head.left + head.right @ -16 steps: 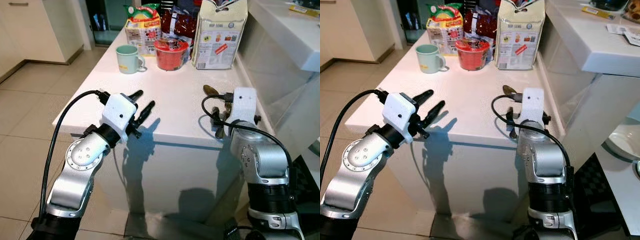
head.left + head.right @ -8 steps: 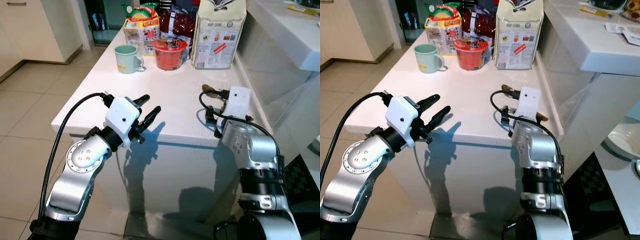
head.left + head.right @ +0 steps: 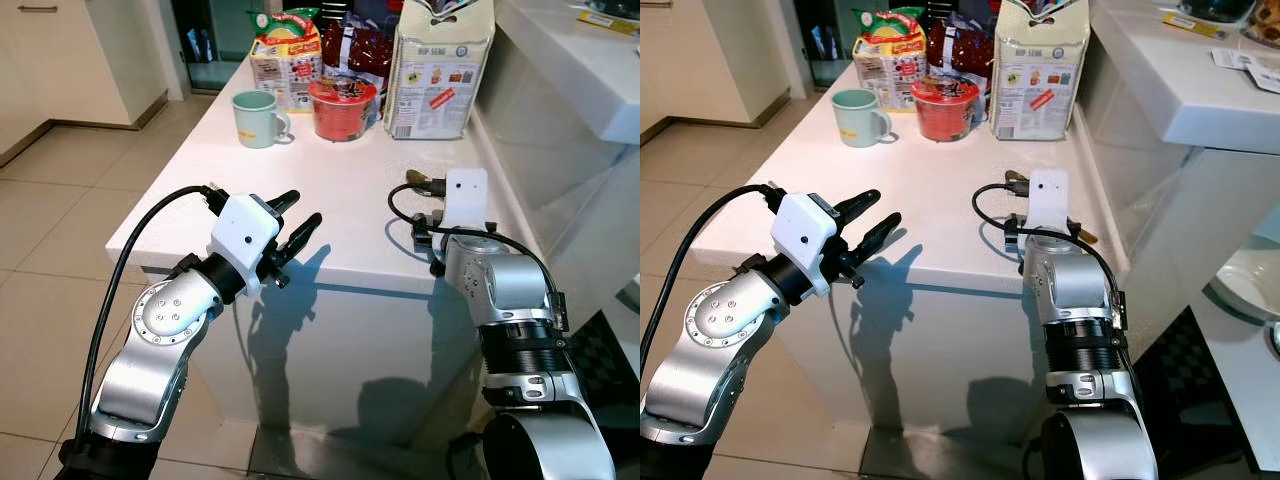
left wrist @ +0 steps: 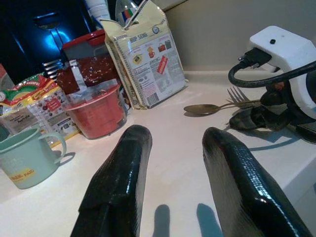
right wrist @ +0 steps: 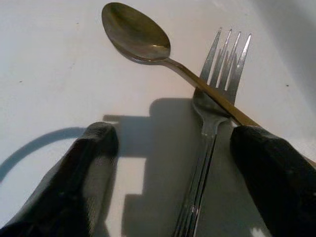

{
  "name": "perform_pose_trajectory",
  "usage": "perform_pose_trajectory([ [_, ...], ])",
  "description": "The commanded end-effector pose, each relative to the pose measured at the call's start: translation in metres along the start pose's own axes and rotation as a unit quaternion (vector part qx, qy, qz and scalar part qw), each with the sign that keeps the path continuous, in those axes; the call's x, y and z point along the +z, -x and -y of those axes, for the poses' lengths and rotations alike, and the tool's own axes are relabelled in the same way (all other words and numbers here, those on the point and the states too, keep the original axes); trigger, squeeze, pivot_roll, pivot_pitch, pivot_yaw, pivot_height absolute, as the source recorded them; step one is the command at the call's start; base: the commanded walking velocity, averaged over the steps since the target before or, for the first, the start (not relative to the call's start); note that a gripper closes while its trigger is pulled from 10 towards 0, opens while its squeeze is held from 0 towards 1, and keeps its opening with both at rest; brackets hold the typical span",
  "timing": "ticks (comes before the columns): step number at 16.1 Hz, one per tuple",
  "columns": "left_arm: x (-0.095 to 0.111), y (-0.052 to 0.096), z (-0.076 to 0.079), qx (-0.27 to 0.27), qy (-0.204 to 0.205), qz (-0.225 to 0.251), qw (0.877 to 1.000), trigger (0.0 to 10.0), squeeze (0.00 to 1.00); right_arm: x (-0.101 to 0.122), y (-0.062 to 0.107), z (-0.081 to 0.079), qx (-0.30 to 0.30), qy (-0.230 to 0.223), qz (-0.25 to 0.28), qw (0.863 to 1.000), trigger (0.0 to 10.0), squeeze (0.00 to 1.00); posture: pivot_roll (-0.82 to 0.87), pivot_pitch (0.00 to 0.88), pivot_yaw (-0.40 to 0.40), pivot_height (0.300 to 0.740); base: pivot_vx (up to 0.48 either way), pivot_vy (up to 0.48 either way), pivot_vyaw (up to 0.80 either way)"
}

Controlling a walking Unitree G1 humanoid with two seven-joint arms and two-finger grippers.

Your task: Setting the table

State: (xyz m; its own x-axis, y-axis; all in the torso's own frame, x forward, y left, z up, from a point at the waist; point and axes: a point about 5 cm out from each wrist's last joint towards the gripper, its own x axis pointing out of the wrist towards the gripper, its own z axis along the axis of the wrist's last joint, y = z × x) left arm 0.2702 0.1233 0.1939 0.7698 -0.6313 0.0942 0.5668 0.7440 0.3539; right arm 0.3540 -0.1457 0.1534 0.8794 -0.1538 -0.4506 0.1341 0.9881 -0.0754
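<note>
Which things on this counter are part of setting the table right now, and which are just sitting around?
Part of the job:
spoon, its handle lying across the fork
fork
right gripper, open, astride the fork and spoon
left gripper, open, hovering at the counter's near edge

Just lying about:
green mug
red noodle cup
paper bag
snack packets

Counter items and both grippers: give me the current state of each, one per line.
spoon: lying flat, handle crossing over the fork
fork: flat on the counter, between the right gripper's fingers
right gripper: open, straddling the fork
left gripper: open, empty, at the counter edge
green mug: upright
red cup: upright, lidded
white bag: standing, top open
</note>
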Motion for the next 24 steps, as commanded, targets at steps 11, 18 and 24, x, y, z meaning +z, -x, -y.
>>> perform_pose_trajectory([
  [11, 0.005, -0.002, 0.002, -0.016, -0.004, 0.008, 1.0, 10.0, 0.0, -0.017, -0.005, 0.006, 0.007, -0.042, -0.062, 0.997, 0.0, 0.0, 0.01, 0.0, -0.001, 0.74, 0.0, 0.0, 0.0],
  [18, 0.005, -0.003, 0.0, -0.012, -0.006, 0.009, 1.0, 10.0, 0.0, -0.015, -0.006, 0.009, 0.002, -0.054, -0.063, 0.997, 0.0, 0.0, 0.01, 0.0, 0.0, 0.74, 0.0, 0.0, 0.0],
  [24, 0.005, -0.003, -0.002, -0.007, -0.007, 0.01, 1.0, 10.0, 0.0, -0.008, -0.007, 0.013, -0.003, -0.061, -0.054, 0.997, 0.0, 0.0, 0.01, 0.0, -0.001, 0.74, 0.0, 0.0, 0.0],
])
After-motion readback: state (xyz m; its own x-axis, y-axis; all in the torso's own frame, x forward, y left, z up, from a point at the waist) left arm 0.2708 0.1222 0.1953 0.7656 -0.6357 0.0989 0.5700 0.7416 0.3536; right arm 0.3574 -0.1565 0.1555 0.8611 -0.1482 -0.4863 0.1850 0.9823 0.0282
